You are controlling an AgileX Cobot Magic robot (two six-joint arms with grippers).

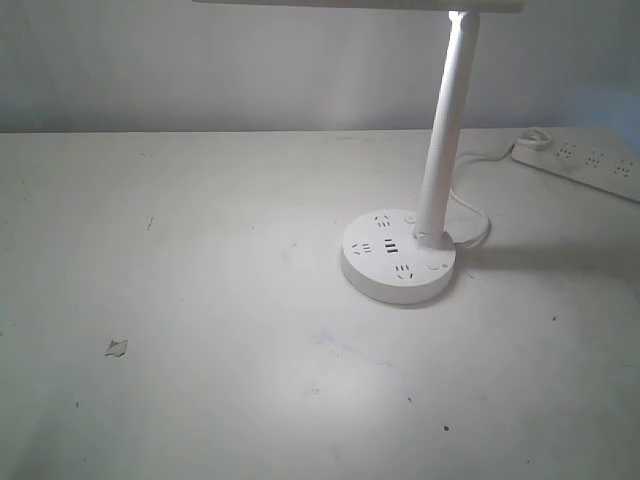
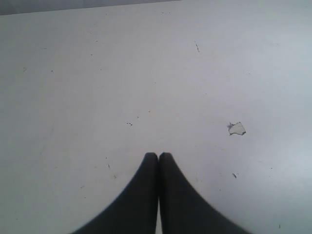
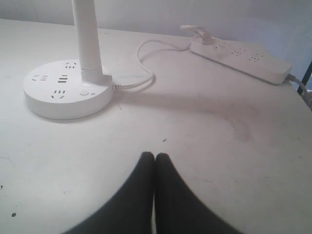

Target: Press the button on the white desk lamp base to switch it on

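One small round button (image 3: 85,92) sits flush in the top of the lamp base (image 3: 63,102), just beside the foot of the pole (image 3: 87,34), on the side facing the right gripper (image 3: 155,155). In the exterior view the button (image 1: 436,265) shows near the base's (image 1: 365,272) front right rim, with socket holes and USB slits on the rest of the top face. The base stands on the table (image 1: 200,300) right of the middle, nearer the far edge than the near one. From behind the pole (image 1: 445,130) a cord (image 1: 478,222) loops towards the far right corner, where a power strip (image 1: 585,165) lies aslant along the right edge. Open tabletop runs from the base to the left edge and the near edge, marked only by specks and a small chip (image 1: 116,348) near the left edge. The right gripper has its fingers pressed together, holding nothing, well apart from the base with bare table between. The left gripper (image 2: 158,156) is likewise closed on nothing, over plain table with the chip (image 2: 237,128) nearby. Neither gripper shows in the exterior view.
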